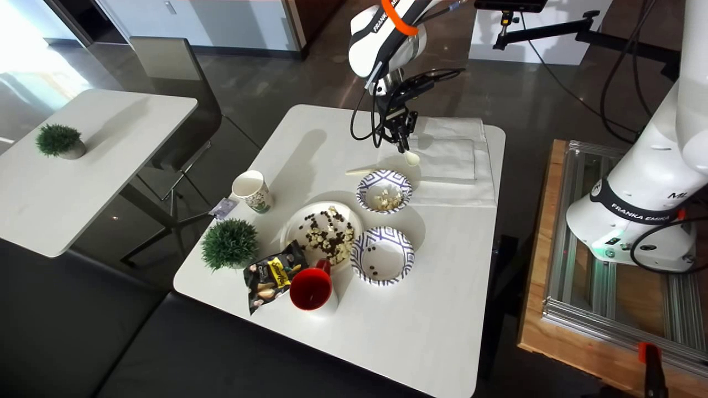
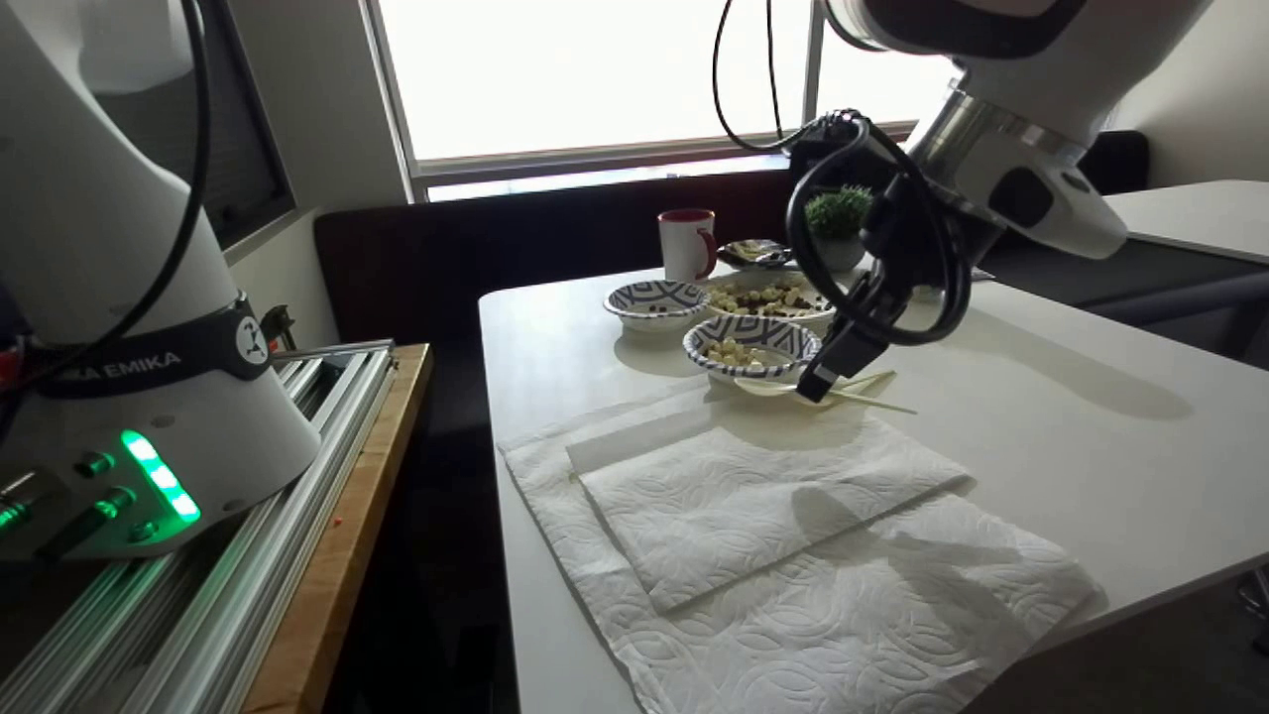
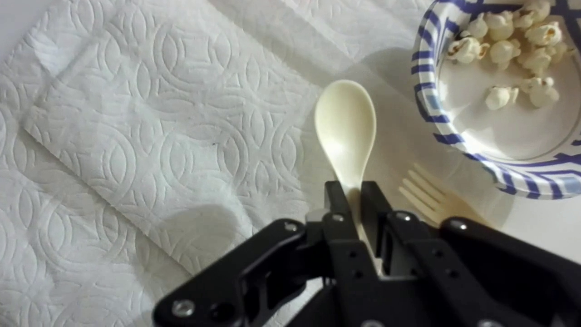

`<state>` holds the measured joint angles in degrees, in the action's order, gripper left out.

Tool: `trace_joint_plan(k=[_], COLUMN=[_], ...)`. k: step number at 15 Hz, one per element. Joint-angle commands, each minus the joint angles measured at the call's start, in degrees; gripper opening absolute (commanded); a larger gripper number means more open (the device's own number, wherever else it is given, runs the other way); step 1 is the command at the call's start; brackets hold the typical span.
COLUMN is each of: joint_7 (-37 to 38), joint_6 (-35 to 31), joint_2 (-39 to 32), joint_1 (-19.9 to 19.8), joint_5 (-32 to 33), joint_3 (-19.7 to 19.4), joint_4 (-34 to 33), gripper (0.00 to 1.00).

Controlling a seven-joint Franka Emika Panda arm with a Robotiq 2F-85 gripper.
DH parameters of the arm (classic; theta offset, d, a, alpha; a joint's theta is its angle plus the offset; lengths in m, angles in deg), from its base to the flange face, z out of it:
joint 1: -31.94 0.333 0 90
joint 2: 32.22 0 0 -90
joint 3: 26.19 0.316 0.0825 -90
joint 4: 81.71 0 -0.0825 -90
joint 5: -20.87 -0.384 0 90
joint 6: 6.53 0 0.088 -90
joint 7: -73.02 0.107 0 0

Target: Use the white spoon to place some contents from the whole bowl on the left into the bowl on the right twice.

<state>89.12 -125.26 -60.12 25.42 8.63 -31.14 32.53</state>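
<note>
My gripper (image 3: 349,185) is shut on the neck of the white spoon (image 3: 346,122) in the wrist view. The spoon's bowl points forward and is empty. In both exterior views the gripper (image 1: 402,147) (image 2: 815,385) holds the spoon (image 1: 412,158) (image 2: 761,388) low beside the popcorn bowl. The blue-patterned bowl with popcorn (image 1: 381,180) (image 2: 763,337) also shows at the upper right of the wrist view (image 3: 513,134). A matching bowl (image 1: 387,260) (image 2: 656,296) with a few dark pieces stands beyond it in exterior view 2. The spoon handle's far end is partly hidden by the fingers.
Paper towels (image 1: 448,160) lie under the spoon. A pale fork (image 3: 449,206) lies beside the popcorn bowl. Beyond are a plate (image 1: 297,219) of popcorn and dark pieces, a red-lined mug (image 1: 331,303), a snack bag (image 1: 272,279), a plant (image 1: 229,243) and a paper cup (image 1: 254,194).
</note>
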Motion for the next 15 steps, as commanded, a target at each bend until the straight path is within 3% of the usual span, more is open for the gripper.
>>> trace_joint_plan(k=[1, 2, 3, 9, 12, 15], joint_7=[-2.88, -3.17, -3.25, 3.92, 11.04, 11.44], joint_6=[-2.59, -2.53, -3.34, 7.55, 3.99, 0.24], joint_2=[-2.63, -2.73, -1.36, 10.49, 15.95, 20.83], joint_1=[-0.97, -1.11, -0.41, 6.02, 10.76, 14.59], joint_5=[-0.95, -1.14, -0.34, 1.45, 3.63, 10.38], joint_3=[-0.4, -0.22, -0.06, 1.78, 3.11, 5.62], joint_4=[-2.07, -2.32, -1.5, 1.65, 4.43, 8.1], gripper=[0.12, 0.39, 0.4, 0.81, 0.99, 1.0])
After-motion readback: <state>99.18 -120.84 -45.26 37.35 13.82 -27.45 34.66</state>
